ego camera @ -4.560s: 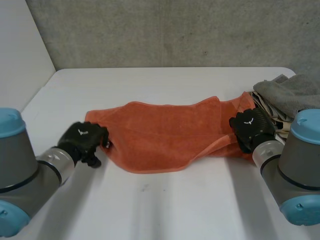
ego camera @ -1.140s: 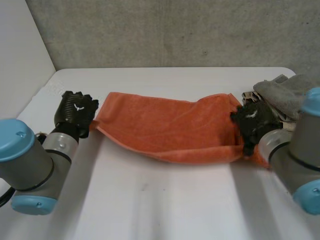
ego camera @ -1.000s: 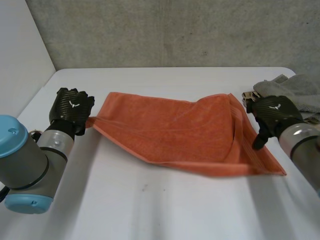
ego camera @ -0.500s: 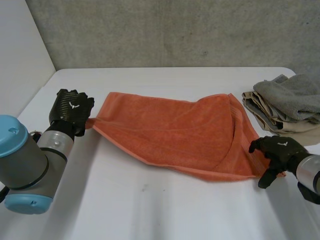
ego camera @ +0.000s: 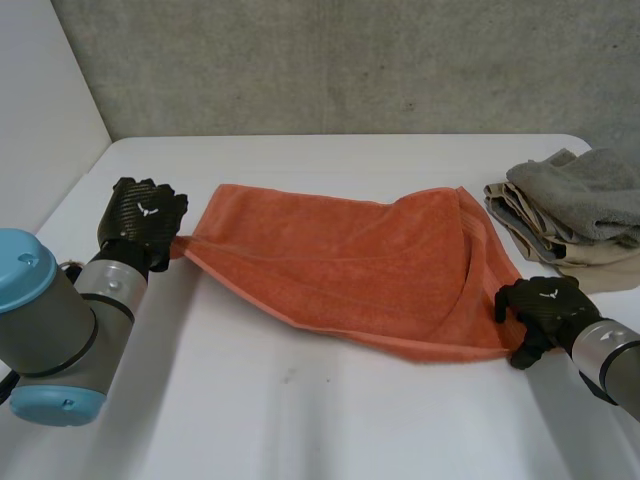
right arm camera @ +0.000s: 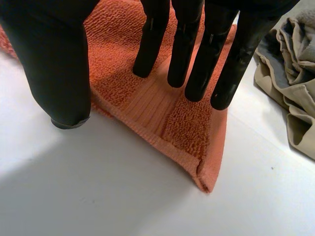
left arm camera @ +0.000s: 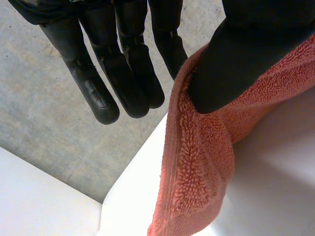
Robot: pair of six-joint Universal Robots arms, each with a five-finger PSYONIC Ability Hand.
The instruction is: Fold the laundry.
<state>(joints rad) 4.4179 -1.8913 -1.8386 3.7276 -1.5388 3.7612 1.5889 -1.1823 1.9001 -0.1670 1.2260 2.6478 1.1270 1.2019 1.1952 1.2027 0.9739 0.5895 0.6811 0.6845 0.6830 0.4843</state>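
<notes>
Pinching the left corner of the orange towel [ego camera: 340,265] between thumb and straight fingers, the left hand [ego camera: 143,222] sat just left of the towel and held that corner slightly off the table [ego camera: 330,420]. The towel lay spread across the table's middle, its right edge folded over. At the towel's near right corner the right hand [ego camera: 540,305] was open, its straight fingers over the cloth and its thumb apart over bare table, gripping nothing, while a grey and beige pile [ego camera: 575,205] lay just right of the towel.
</notes>
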